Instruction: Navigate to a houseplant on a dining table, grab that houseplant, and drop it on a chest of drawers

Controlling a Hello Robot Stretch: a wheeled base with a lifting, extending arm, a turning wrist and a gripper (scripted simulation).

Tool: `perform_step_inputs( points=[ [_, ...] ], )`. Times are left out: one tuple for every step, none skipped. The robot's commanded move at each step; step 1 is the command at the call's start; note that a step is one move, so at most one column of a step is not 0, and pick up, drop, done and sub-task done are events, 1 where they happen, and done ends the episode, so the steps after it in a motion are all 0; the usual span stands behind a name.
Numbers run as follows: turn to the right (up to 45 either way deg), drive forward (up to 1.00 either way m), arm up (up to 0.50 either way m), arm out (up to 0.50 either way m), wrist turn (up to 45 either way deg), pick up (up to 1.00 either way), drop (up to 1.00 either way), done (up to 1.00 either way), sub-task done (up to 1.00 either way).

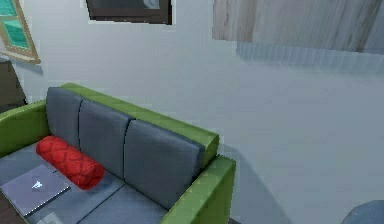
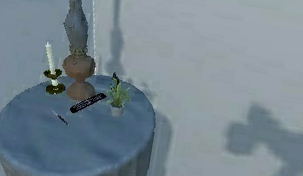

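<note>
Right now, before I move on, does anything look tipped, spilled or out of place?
Nothing stands out. The houseplant and candle stand upright on the round table. A grey laptop lies flat on the sofa seat.

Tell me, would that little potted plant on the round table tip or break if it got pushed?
Probably light: the houseplant looks no taller than the candle nearby. Its thin leaves rise above a small white pot, so a high nudge would likely bend them or tip it. The table top looks smooth, so a low push may slide it.
</note>
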Motion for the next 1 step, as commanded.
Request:
perform_step_inputs(
  points=[
    [0.0,0.0,0.5,0.0,0.0,0.0,0.0,0.0,0.0]
  ],
)
